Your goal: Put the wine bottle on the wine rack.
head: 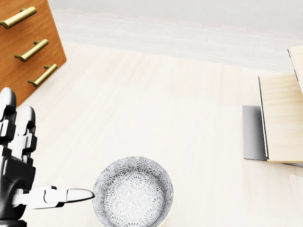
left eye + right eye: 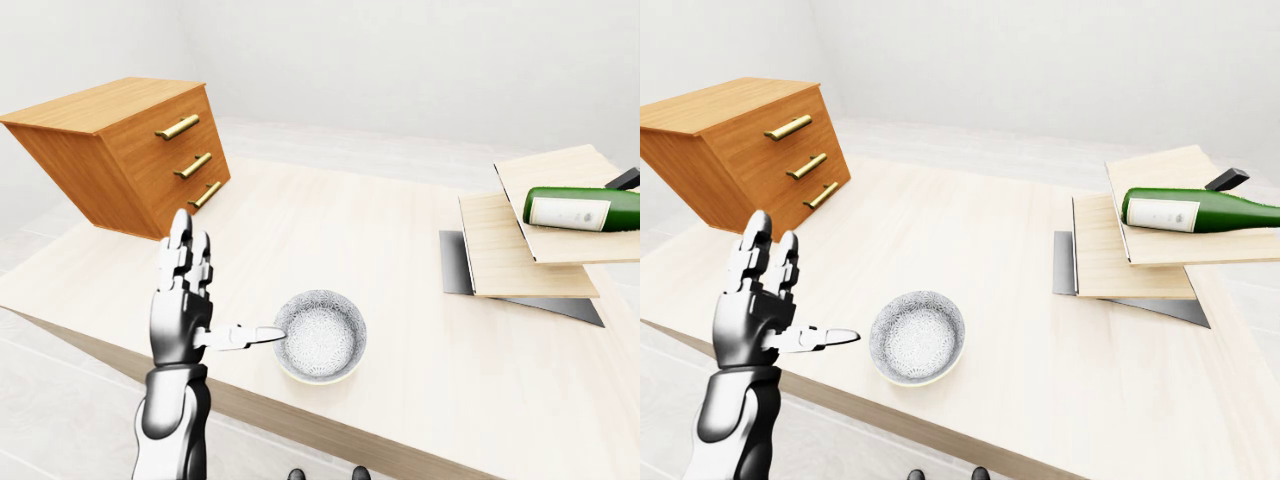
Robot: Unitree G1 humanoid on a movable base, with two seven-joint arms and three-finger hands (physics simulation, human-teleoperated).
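A green wine bottle (image 2: 1198, 211) with a white label lies on its side on the upper wooden shelf of the wine rack (image 2: 1118, 252), at the right of the eye views. The rack is stepped light-wood boards on a grey base (image 1: 252, 133). My left hand (image 2: 195, 290) is raised at the lower left, fingers straight up and thumb pointing right, open and empty, far from the bottle. It also shows in the head view (image 1: 28, 161). My right hand is not in view.
A patterned white bowl (image 2: 320, 336) sits on the light wooden table (image 2: 350, 230) just right of my left thumb. A wooden drawer chest (image 2: 130, 150) with brass handles stands at the table's upper left. The table's near edge runs along the bottom.
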